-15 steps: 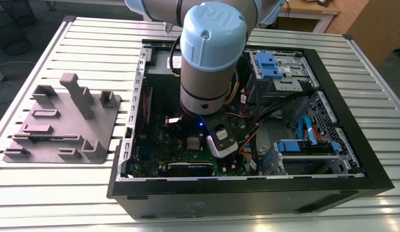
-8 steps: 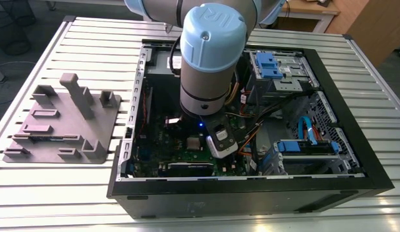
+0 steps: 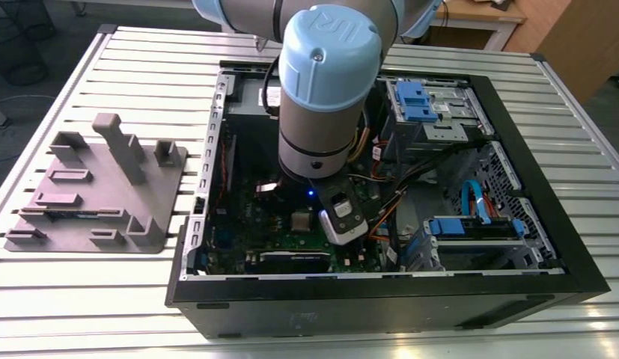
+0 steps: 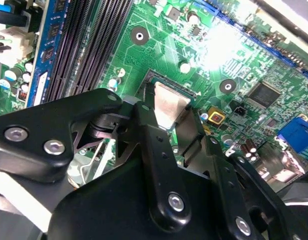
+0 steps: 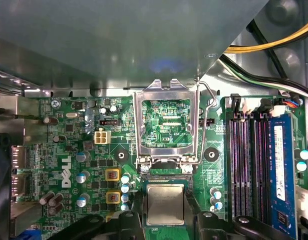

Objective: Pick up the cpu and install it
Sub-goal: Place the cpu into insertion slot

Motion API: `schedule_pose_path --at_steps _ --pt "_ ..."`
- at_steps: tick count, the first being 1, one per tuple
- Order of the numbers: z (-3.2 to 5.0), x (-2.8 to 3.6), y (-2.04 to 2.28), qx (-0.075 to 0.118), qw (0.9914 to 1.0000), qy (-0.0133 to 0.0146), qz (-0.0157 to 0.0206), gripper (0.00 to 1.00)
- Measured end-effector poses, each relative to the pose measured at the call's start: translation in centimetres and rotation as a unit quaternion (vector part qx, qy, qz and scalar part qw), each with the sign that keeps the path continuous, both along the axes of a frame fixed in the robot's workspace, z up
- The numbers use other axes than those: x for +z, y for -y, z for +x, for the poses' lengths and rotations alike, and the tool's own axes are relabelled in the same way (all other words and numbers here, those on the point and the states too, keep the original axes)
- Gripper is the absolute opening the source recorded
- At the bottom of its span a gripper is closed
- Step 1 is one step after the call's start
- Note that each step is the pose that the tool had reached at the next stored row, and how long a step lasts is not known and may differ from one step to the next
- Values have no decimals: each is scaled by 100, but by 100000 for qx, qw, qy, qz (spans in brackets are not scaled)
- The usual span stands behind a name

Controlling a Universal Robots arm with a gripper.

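The cpu (image 5: 165, 203) is a small square chip with a silvery-grey top. It sits between my gripper's (image 5: 165, 197) two black fingers (image 5: 137, 202), right over the socket on the green motherboard (image 5: 68, 150). The jaws press against its two opposite sides. The shiny hinged socket frame (image 5: 166, 122) stands swung open just beyond the chip, with its wire lever raised beside it. In the second wrist view the cpu (image 4: 170, 102) shows past the fingers (image 4: 146, 125), low over the socket. In the exterior view the arm's wrist (image 3: 319, 149) reaches down into the open computer case (image 3: 549, 224).
Black memory slots and a blue memory stick (image 5: 278, 165) run beside the socket. Yellow, black and white cables (image 5: 274, 45) cross near the case wall. Capacitors (image 5: 124, 187) crowd the socket's other side. A grey fixture tray (image 3: 99, 187) lies on the slatted table at the exterior view's left.
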State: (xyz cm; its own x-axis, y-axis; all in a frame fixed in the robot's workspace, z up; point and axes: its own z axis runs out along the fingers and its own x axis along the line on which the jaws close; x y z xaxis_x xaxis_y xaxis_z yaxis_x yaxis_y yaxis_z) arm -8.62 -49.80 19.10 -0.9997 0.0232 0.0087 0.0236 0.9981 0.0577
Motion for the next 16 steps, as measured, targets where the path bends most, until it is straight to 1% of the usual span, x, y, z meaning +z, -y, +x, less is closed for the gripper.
schedule_pose_path --at_steps 5,7,9,10,14,16 --pt "1 -2 0 3 100000 4 9 42" --pt "2 17 -2 4 100000 38 58 42" --pt "1 54 0 6 100000 1 2 42" --pt "1 59 -1 8 100000 10 20 42" --pt "1 59 0 8 100000 29 17 42" --pt "1 57 0 38 100000 126 2 42"
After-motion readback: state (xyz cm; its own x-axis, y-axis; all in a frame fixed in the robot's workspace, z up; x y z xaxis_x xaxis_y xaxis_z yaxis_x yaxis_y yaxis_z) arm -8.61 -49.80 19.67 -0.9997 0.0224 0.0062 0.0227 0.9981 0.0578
